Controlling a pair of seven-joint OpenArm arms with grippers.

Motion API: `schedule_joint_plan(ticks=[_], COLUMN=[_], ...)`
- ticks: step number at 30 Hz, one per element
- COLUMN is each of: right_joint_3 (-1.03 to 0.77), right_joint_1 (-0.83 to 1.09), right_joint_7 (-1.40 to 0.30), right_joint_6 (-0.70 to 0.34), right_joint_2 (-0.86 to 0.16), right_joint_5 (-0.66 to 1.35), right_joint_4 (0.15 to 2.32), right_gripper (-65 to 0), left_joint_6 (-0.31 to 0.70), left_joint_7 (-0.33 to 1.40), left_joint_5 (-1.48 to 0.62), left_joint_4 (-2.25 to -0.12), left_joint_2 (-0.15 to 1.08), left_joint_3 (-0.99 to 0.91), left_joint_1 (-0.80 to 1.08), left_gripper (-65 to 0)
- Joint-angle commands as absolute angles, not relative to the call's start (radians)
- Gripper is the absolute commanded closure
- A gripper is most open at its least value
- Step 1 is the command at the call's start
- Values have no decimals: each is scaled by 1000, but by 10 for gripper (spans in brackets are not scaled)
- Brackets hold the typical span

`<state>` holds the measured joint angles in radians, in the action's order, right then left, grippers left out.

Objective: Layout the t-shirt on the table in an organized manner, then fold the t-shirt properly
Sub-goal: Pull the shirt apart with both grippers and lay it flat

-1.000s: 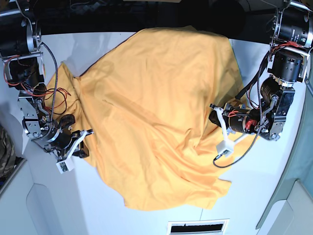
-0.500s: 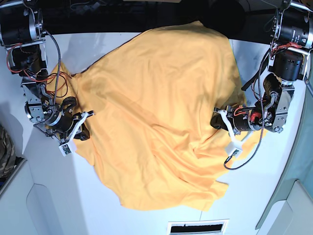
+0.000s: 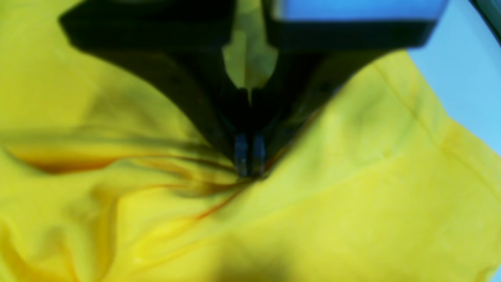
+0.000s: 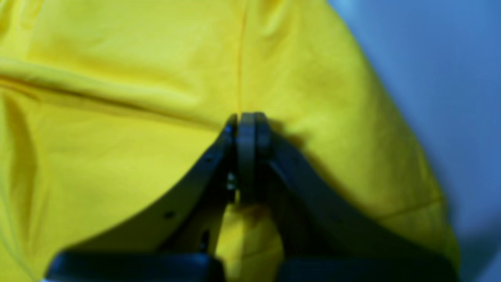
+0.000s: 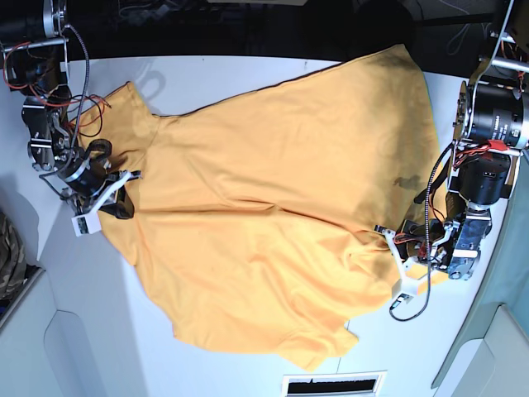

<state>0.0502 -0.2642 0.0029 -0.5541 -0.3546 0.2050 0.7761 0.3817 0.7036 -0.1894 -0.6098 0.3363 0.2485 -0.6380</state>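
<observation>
Spreading across the white desk (image 5: 248, 74), the t-shirt (image 5: 273, 207) lies rumpled between both arms. Left tool (image 3: 249, 164) is pressed together, pinching the t-shirt's edge; right tool (image 4: 246, 125) is likewise pinching cloth at the t-shirt's opposite edge.

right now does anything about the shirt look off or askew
Yes. The shirt lies skewed and creased across the table, stretched between the shut left gripper and the shut right gripper, not flat. Its near hem bunches in loose folds, and only the arm's shadow darkens the cloth near the left arm.
</observation>
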Motion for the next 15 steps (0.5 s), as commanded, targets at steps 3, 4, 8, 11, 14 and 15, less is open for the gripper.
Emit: schedule_joint_plan(ticks=[3, 4, 8, 11, 14, 15], right_joint_3=[-7, -23, -75, -104, -123, -125], right_joint_1=[-176, -149, -52, -24, -43, -61], right_joint_7=[-57, -57, -61, -68, -68, -68], right_joint_6=[-551, -551, -551, -550, -550, -550], right_joint_2=[-368, -366, -365, -365, -365, -365], right_joint_5=[247, 267, 299, 300, 300, 301], right_joint_4=[864, 896, 1031, 1106, 1145, 1146], right_gripper=[0, 0, 0, 0, 0, 0], left_joint_6=[379, 379, 391, 422, 462, 461], left_joint_7=[695, 695, 696, 699, 699, 699], left_joint_5=[-184, -181, -182, -194, -245, -262], left_joint_4=[-607, -607, -607, -612, -643, -660], left_joint_2=[327, 323, 302, 299, 302, 303], left_joint_3=[249, 249, 249, 249, 249, 249], left_joint_1=[-695, -699, -703, -704, -703, -704], left_gripper=[0, 0, 0, 0, 0, 0])
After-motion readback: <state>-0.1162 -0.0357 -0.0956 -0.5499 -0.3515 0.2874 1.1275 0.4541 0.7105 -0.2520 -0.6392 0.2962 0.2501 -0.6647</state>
